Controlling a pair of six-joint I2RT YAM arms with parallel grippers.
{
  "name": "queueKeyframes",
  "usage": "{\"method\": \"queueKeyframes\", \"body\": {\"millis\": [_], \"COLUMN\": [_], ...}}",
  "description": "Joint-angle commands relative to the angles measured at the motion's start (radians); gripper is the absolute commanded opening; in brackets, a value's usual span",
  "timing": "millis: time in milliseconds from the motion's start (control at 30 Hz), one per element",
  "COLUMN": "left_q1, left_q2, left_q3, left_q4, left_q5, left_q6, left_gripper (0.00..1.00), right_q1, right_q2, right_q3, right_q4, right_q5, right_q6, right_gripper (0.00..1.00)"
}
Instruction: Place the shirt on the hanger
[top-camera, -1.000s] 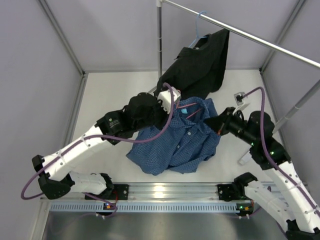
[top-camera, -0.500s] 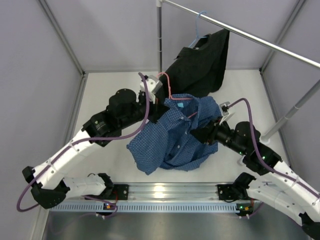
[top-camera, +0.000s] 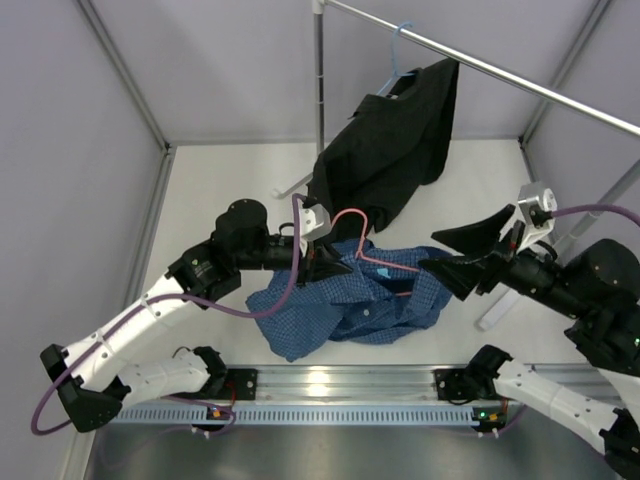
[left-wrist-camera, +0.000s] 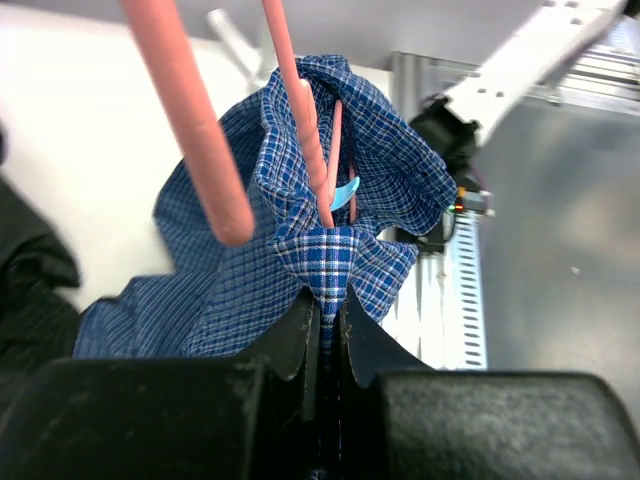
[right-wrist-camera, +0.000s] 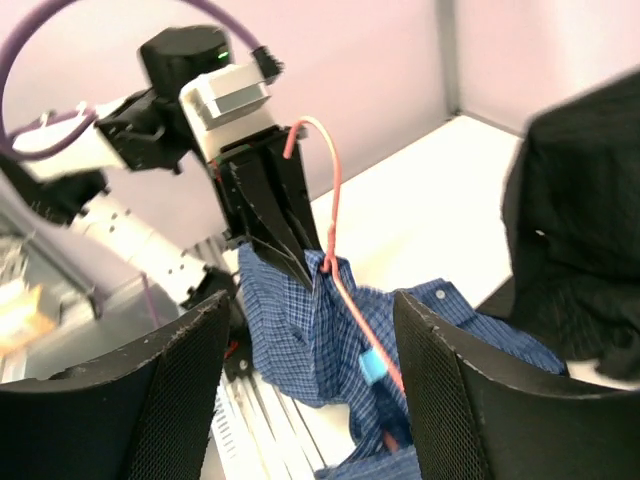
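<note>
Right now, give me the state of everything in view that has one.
shirt: crumpled, collar pinched and raised.
hanger: hook up at the collar, rest partly buried in cloth.
left pincer: shut on the shirt.
right pincer: open, empty.
black shirt: hung on the rail.

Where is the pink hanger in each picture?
Top external: hanger at centre, rising from the blue shirt.
Left wrist: hanger upper left, pink bars running into the shirt.
Right wrist: hanger at centre, hook up, wire entering the shirt.
Shared landmark: the blue shirt.
</note>
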Motion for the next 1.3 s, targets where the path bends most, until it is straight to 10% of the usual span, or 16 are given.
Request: {"method": "queueKeyframes", "body": {"millis": [0, 433, 700, 867, 1000, 1267], "left_q1": [-0.002, 0.0, -0.002, -0.002, -0.002, -0.002], "left_q2": [-0.009, 0.009, 0.04, 0.029, -0.084, -0.511], "left_q3": [0.023, 0.04, 0.062, 0.089, 0.057, -0.229], "left_q4": [0.113, 0.114, 0.114, 0.114, 0.113, 0.177], "left_q5": [0.195, 0.361, 0.38, 0.289, 0.0, -0.45], "left_q6": [0.03, 0.016, 0.001, -0.005, -0.053, -0.15], "left_gripper": [0.0, 0.0, 0.0, 0.0, 0.98, 0.98], "right_q1": [0.014, 0.017, 0.06, 0.089, 0.087, 0.087], "right_q2": [0.143, 0.298, 0.328, 0.33, 0.226, 0.131], "right_q3": [0.053, -0.035, -0.074, -0.092, -0.1, 0.147], "right_q4": [-0.068, 0.289, 0.487, 0.472, 0.399, 0.026], "right_q5": [-0.194, -0.55, -0.56, -0.497, -0.265, 0.099], "right_q6": [-0.122, -0.094, -0.024, -0.054, -0.113, -0.234], "right_gripper": [0.64, 0.64, 0.36, 0.0, 0.0, 0.0]}}
